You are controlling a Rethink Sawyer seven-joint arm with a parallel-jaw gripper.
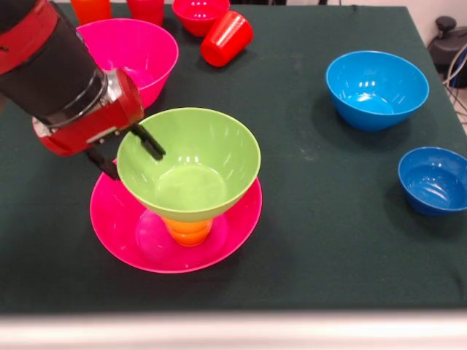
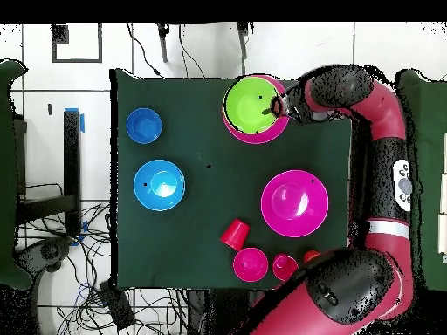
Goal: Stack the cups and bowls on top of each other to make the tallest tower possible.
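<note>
1. At the left of the front view, the red and black arm's gripper point(image 1: 131, 153) straddles the near-side rim of the lime green bowl point(image 1: 191, 164), one black finger point(image 1: 149, 141) inside the rim and the other outside it: letting go of the bowl.
2. Directly below the gripper, that bowl sits on a yellow-orange cup point(image 1: 187, 230), which stands upright in a wide pink bowl point(image 1: 124, 233); the tower looks two steps from done.
3. Glossy, light and stiff, the bowl probably slips easily; the thin rim is the sensible hold.
4. Right of the gripper, well apart, lie a tipped red cup point(image 1: 227, 38), a light blue bowl point(image 1: 376, 88) and a small dark blue bowl point(image 1: 435, 180).
5. The overhead view hides the cup beneath the green bowl; the front view shows it.
</note>
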